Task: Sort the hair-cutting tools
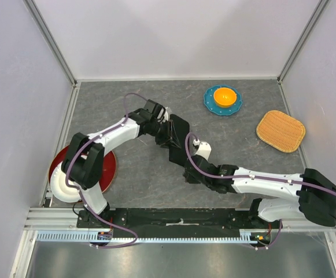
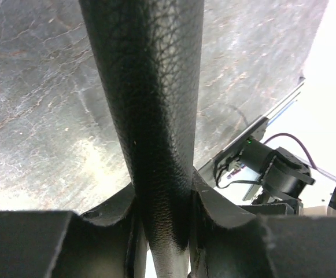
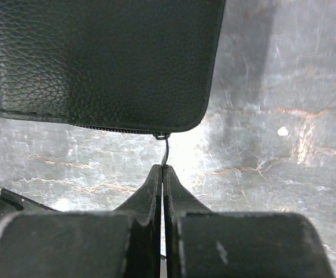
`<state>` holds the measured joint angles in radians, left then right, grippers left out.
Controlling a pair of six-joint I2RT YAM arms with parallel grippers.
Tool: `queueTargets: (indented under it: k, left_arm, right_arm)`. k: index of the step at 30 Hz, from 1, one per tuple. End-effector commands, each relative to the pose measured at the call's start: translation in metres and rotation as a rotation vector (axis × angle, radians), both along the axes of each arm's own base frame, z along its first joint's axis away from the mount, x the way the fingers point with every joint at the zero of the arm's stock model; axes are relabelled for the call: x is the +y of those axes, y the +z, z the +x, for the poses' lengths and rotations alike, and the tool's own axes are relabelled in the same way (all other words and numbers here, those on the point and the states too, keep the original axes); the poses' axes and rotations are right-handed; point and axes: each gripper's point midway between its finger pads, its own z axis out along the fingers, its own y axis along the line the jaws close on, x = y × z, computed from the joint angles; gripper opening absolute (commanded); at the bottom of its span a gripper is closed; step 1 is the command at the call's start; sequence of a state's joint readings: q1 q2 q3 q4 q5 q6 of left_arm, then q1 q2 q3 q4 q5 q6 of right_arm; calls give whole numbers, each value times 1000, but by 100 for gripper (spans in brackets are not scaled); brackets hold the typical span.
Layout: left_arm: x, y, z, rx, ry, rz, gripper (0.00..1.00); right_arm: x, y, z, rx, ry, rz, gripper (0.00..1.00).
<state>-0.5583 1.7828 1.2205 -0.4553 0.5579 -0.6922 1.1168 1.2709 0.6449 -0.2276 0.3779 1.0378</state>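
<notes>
scissors and combs are hidden in every view; only a black leather case [image 1: 178, 138] shows, held over the grey surface [image 1: 110, 98].

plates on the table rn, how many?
3. A red plate at the left edge with a white plate on it, partly under the left arm; a blue plate at far centre-right, holding an orange bowl. More may be hidden under the arms or black case.

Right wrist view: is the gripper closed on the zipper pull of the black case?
Yes, the right gripper is pressed shut on the thin metal zipper pull that hangs from the corner of the black case.
</notes>
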Motion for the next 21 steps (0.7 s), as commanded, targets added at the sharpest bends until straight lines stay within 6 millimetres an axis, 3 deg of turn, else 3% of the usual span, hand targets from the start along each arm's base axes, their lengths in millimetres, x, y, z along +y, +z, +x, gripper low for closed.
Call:
queueTargets:
  k: [1,7,9,12,21]
  left_arm:
    - [0,85,18,-207,-42,-125,2]
    - [13,133,26,-320,8,-138,2]
    - [18,154,27,-364,23,-153,2]
    - [25,178,25,-407,32,-162,2]
    - [48,197,10,-449,48,-124,2]
  right_arm:
    - [-8,43,20,-149,64,-108,0]
    - [11,97,34,-259,144,-113,0]
    - [15,104,38,-270,147,-110,0]
    - [10,98,45,-262,115,-125,0]
    - [-7,127,64,-333,50,-106,0]
